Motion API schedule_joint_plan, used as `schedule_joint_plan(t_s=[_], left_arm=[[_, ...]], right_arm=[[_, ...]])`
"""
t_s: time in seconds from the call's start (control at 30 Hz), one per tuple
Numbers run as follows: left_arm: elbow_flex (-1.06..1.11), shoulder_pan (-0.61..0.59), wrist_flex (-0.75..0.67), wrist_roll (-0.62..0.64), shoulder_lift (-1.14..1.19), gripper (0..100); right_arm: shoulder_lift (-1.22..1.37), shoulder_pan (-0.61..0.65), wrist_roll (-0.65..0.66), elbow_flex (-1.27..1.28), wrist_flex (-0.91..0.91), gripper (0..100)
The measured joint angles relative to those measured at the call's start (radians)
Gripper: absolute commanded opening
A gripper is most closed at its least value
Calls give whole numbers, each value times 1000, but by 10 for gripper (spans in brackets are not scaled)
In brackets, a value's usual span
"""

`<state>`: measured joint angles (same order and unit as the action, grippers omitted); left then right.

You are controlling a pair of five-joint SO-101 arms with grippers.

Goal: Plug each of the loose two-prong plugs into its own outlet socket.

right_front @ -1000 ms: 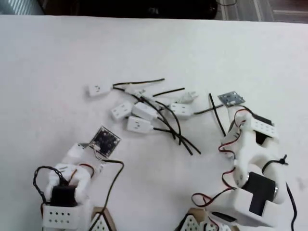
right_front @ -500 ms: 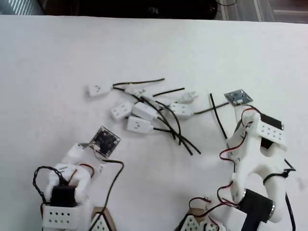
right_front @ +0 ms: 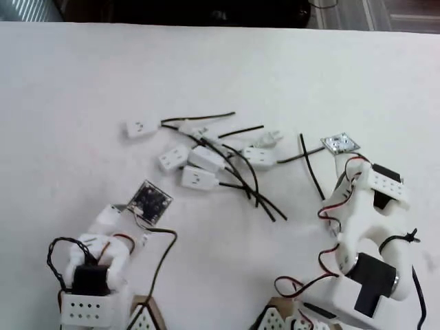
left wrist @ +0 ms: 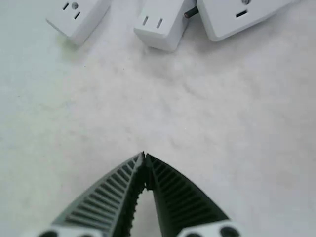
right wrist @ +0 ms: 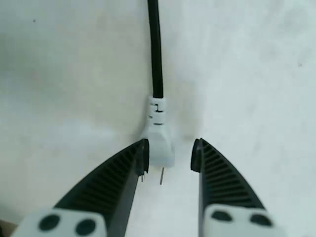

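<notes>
- At the near left of the table, the left arm is seen in the high view.
- In its wrist view, the left gripper is pressed together at the tips. Nothing is pinched, and bare white surface lies under it.
- Past those tips, three white outlet sockets are seen side by side; a dark stub is seen between two of them.
- In the high view, a lone socket lies left of the group, slots facing up.
- Just right of it, the bunched sockets lie close together near the table's middle.
- Black cords are tangled over and beside that bunch and trail to the right.
- At the near right, the right arm is seen.
- In its wrist view, the right gripper is spread. A white two-prong plug lies on the table between the fingers, its prongs pointing toward the gripper.
- One finger is just beside the plug body; a gap is left at the other.
- The plug's black cord runs straight away from the gripper.
</notes>
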<state>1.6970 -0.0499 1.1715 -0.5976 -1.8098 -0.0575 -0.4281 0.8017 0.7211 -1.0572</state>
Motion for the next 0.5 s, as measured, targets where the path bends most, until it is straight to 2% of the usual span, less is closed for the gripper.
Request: schedule_joint_plan(t_s=[0.5], left_arm=[[0,0,0,0,0,24]], right_arm=[[28,57,-37,-3,-32,94]])
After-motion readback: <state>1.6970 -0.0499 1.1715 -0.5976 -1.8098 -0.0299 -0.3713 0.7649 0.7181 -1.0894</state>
